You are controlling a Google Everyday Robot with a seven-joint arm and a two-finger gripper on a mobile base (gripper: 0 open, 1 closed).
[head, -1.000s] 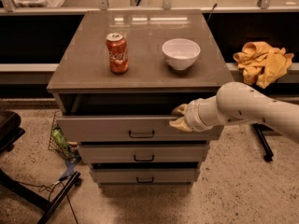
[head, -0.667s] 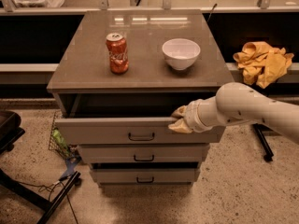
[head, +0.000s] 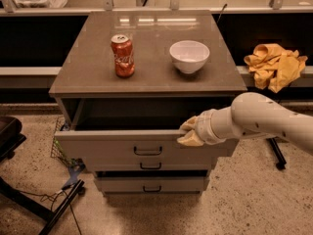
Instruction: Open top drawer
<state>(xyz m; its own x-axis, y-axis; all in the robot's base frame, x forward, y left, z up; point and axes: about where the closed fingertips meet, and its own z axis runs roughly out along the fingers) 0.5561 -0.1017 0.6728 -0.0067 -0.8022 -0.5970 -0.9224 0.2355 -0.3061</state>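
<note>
Since a second ago the top drawer (head: 117, 148) has slid a little further out of the cabinet, and the hand (head: 190, 132) has come toward the camera with it. The hand sits at the upper edge of the drawer front, right of centre, touching it; it is pinching that edge. Behind it the pale arm (head: 264, 124) runs off to the right, crossing the drawer's right end.

The drawer's black bar handle (head: 147, 151) is left of the hand and free. The opening shows a dark gap between the drawer front and the underside of the worktop (head: 146, 80). Below, the middle drawer (head: 190, 165) and the bottom drawer (head: 122, 184) lie further back than the top one.

On the worktop a red can (head: 122, 56) stands upright at the left and a white bowl (head: 189, 56) at the right, well apart and both back from the front edge.

Speckled floor (head: 244, 204) lies open in front of the cabinet. To the left, a dark seat (head: 9, 133) and a black bar (head: 61, 204) on the floor are near the drawer's left corner. A black leg (head: 277, 154) stands on the floor under the arm. A yellow cloth (head: 275, 65) lies on the ledge (head: 29, 71) behind.
</note>
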